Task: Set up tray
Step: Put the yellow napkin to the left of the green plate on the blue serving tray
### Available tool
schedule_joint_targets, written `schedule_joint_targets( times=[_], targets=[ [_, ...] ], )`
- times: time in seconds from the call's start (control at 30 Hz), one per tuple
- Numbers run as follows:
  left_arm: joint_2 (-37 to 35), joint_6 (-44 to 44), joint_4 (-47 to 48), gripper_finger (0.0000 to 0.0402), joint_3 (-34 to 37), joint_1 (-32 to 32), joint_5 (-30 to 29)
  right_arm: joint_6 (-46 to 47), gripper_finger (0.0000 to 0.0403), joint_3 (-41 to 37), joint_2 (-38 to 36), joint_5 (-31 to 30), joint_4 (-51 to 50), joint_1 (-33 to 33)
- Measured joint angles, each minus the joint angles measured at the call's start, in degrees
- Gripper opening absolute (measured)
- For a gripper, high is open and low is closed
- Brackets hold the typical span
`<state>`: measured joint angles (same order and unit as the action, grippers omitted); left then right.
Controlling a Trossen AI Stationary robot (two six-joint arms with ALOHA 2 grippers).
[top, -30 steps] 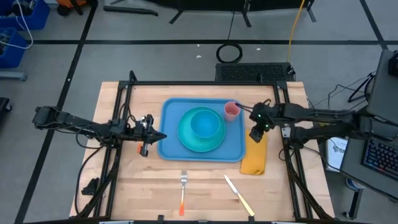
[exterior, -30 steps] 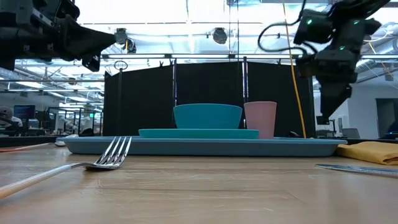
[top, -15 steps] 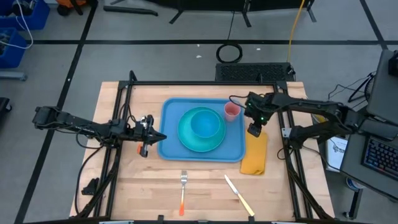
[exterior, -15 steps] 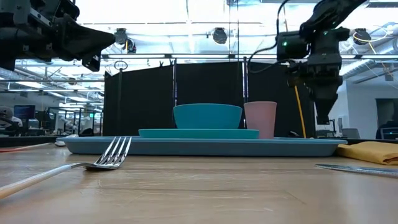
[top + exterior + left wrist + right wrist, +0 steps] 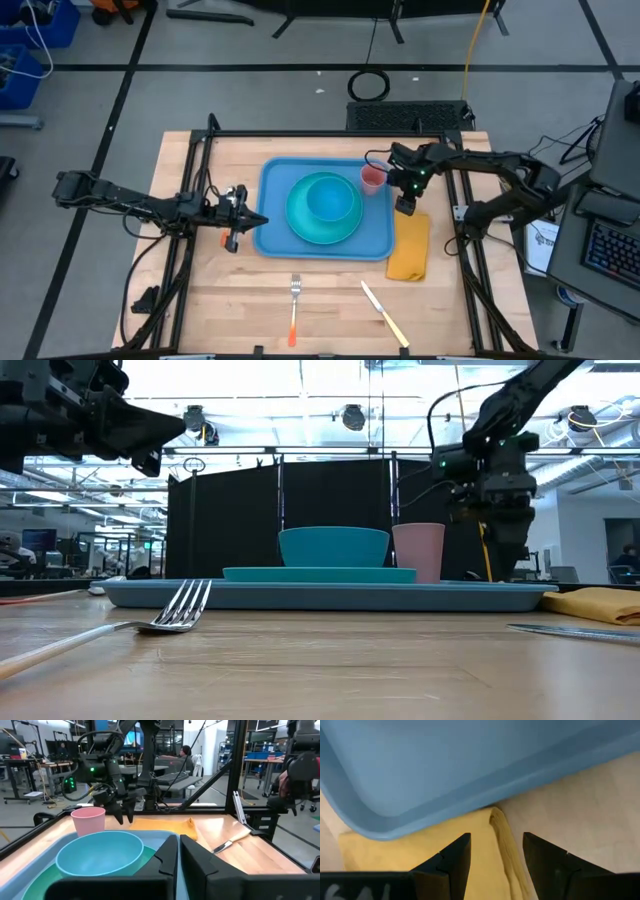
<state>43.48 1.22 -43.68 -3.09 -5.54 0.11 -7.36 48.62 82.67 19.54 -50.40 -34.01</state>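
Right wrist view shows the right gripper (image 5: 492, 855) with its two dark fingers (image 5: 450, 860) parted by a moderate gap and holding nothing. Between them lies the folded edge of a yellow napkin (image 5: 470, 850), and just beyond it is the rounded corner of the light-blue tray (image 5: 445, 765); the napkin edge seems to go a little under that corner.

From the high view, the right gripper (image 5: 405, 205) hangs over the far end of the napkin (image 5: 408, 250), just beside the right rim of the tray (image 5: 275, 175). The tray sits in the middle of the wooden table (image 5: 200, 300). On it stands a round teal plate (image 5: 300, 225) with a blue bowl (image 5: 330, 198) inside, and a pink cup (image 5: 372, 178) is in the far right corner of the tray, near the gripper.

The left gripper (image 5: 250, 218) waits at the left rim of the tray, fingers (image 5: 165, 860) close together with only a narrow slit between, holding nothing.

A fork (image 5: 294, 305) with orange handle and a knife (image 5: 383, 313) lie on the table near the front edge, apart from the tray.
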Motion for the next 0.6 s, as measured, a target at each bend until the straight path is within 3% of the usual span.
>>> schedule_joint_targets(
  times=[0.17,0.47,0.6],
  targets=[
    [0.0,-0.6,0.1,0.003,0.0,0.0,-0.1,-2.5,0.0169,0.0,2.6,0.1,0.0,-1.1],
    [0.0,-0.9,0.2,0.0004,0.0,0.0,-0.1,-4.5,0.0169,0.0,3.3,1.0,2.7,-1.3],
    [0.0,-0.8,0.2,0.0017,0.0,0.0,-0.1,-4.6,0.0169,0.0,2.9,1.7,2.8,-1.4]
  ],
)
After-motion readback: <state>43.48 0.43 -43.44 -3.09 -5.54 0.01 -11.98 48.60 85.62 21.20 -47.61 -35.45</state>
